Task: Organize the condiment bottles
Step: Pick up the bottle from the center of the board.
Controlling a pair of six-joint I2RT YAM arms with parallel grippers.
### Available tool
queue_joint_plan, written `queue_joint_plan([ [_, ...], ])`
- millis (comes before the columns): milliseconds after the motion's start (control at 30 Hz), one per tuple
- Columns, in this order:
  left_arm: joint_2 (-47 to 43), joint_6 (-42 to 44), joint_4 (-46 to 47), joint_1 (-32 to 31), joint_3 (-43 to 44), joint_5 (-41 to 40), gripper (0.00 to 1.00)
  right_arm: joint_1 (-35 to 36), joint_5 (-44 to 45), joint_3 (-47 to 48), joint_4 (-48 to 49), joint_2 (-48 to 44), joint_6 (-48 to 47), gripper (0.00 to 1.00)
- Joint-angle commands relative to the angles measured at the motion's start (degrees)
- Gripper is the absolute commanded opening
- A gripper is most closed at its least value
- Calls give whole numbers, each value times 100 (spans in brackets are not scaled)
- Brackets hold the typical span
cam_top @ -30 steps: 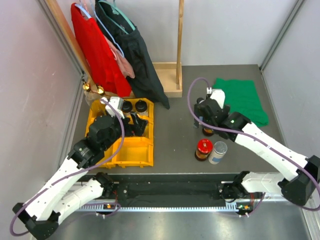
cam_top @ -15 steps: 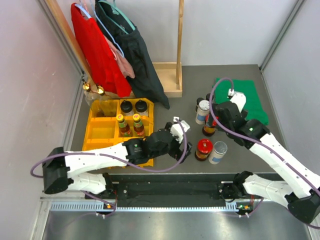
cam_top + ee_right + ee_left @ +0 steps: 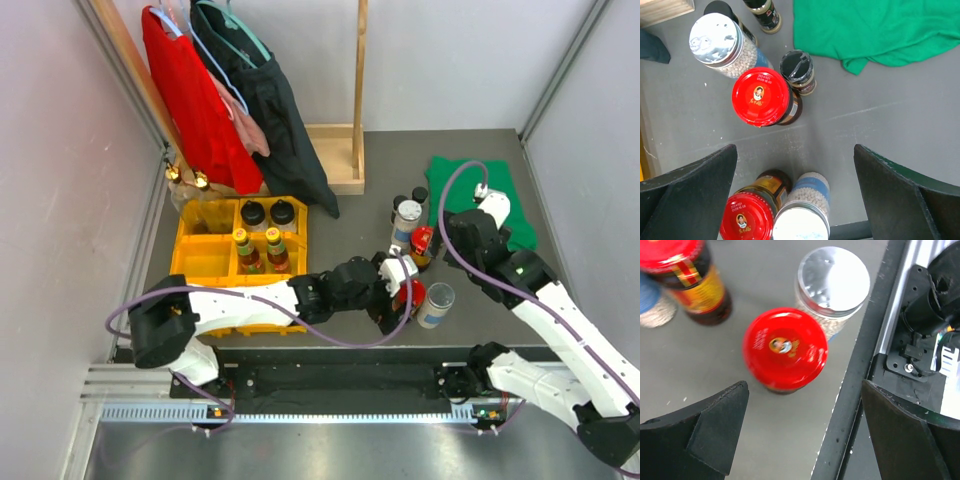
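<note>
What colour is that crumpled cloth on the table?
The cloth is green, clearest in the right wrist view.

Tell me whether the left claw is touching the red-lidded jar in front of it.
Apart. In the left wrist view the left claw stands wide open, and bare table shows between its fingers and the red-lidded jar.

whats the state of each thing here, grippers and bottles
left gripper: open, over the front red-lidded jar, holding nothing
right gripper: open, empty
front red-lidded jar: upright, lid on
silver-lidded canister: upright, closed, beside it
yellow-capped bottles: upright in the yellow tray
green cloth: crumpled
</note>
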Motion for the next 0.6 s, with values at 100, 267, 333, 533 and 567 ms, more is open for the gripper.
queue_joint_plan([
  [100, 523, 437, 440, -22, 537, 405, 99, -87, -29, -110, 133, -187, -155, 99],
  [267, 874, 524, 563, -22, 748, 273, 99, -96, -29, -154, 142, -214, -164, 99],
  [333, 972, 542, 581, -22, 879, 168, 99, -114, -47, -180, 159, -223, -164, 99],
  [533, 1279, 586, 616, -14, 1082, -184, 99, -114, -47, -198, 160, -284, -190, 99],
  [567, 1349, 586, 624, -22, 1091, -228, 99, -122, -29, -198, 151, -302, -182, 99],
])
